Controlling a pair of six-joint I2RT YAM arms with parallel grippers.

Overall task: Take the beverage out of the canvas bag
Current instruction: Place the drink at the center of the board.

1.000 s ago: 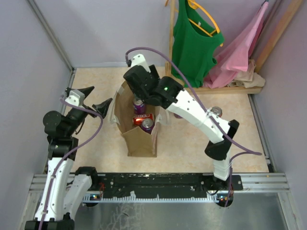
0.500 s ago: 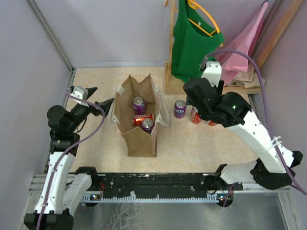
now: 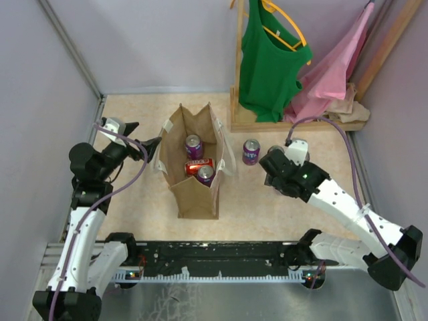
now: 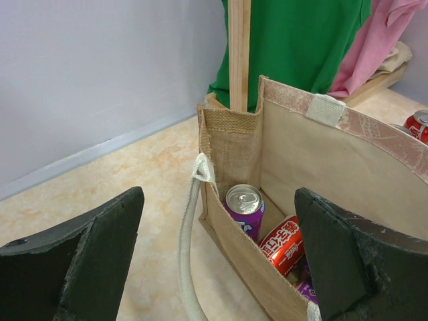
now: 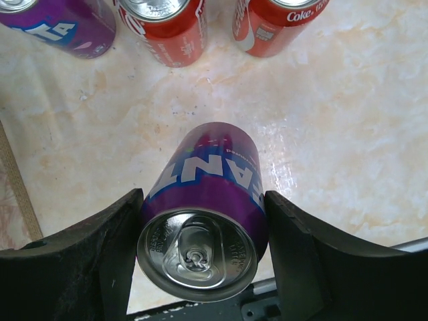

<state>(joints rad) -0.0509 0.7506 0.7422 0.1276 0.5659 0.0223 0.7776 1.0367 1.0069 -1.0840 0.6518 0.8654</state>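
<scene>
Beverage can (image 5: 207, 174) clamped in right end effector (image 5: 200, 200), now swung lower, left end effector (image 4: 219, 195) spread

**Top view:** you look steeply down from above the 6 o'clock edge of the table (image 3: 254, 200), all of it framed.
**Left wrist:** low and near, facing 3 o'clock into the canvas bag (image 4: 321, 160); its open mouth is shared with the top view.
**Right wrist:** close, pointing downward past the held purple can (image 5: 204, 174).
</scene>
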